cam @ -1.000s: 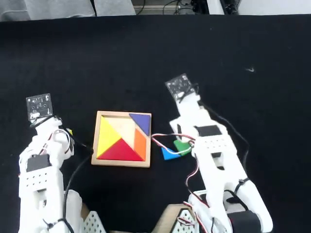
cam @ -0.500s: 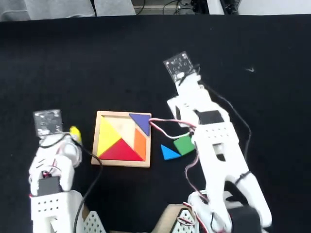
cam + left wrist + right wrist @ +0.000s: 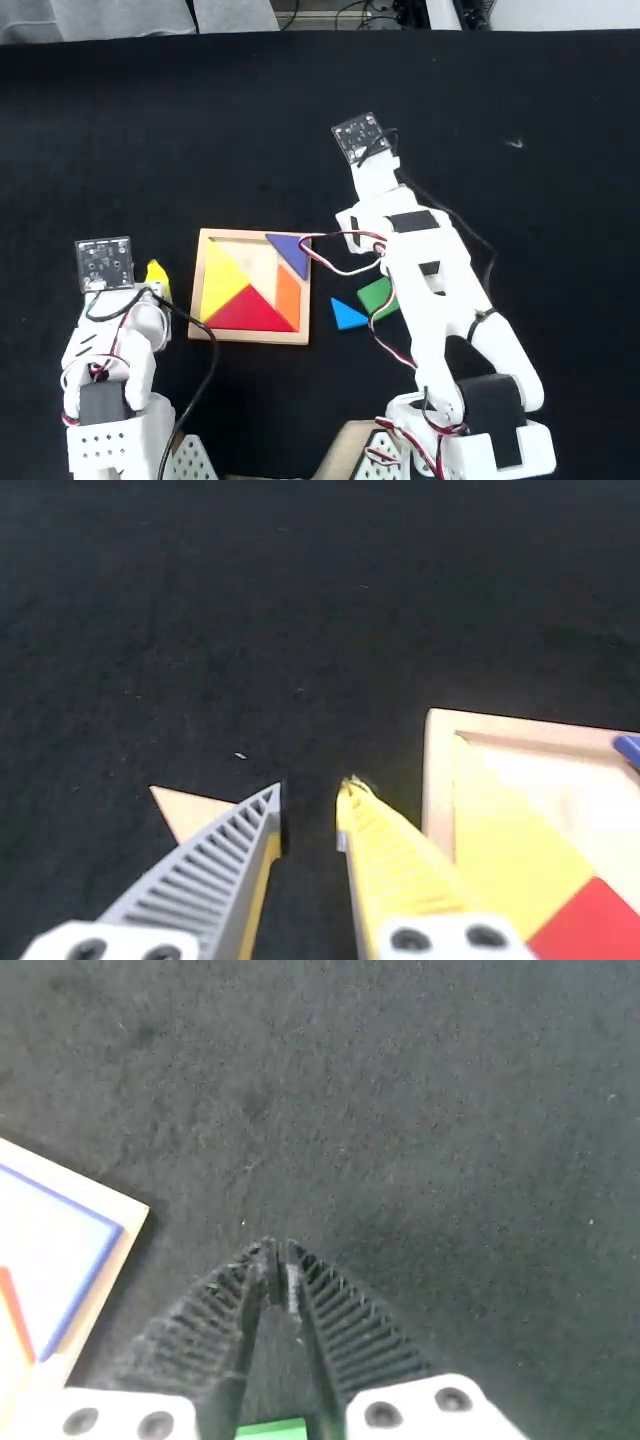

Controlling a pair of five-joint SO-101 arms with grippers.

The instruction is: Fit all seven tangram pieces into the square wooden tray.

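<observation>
The square wooden tray (image 3: 203,290) lies between the arms, holding a yellow triangle (image 3: 225,275), a red triangle (image 3: 250,310), an orange piece (image 3: 289,292) and a dark blue piece (image 3: 290,250). A green square (image 3: 375,295) and a small blue triangle (image 3: 347,314) lie on the cloth just right of the tray, beside the right arm (image 3: 410,240). My right gripper (image 3: 278,1250) is shut and empty above bare cloth beyond the tray's corner (image 3: 118,1228). My left gripper (image 3: 312,792) stands slightly open left of the tray (image 3: 440,770), its grey finger half covering a tan triangle (image 3: 185,808).
Black cloth covers the whole table, with wide free room on the far side and to both sides. Red and white wires (image 3: 335,262) from the right arm loop over the tray's right edge. Cables and grey fabric (image 3: 120,15) lie past the table's far edge.
The right arm has lifted off the green square and blue triangle and stretched toward the far side. The left arm has turned its gripper a little, almost in place.
</observation>
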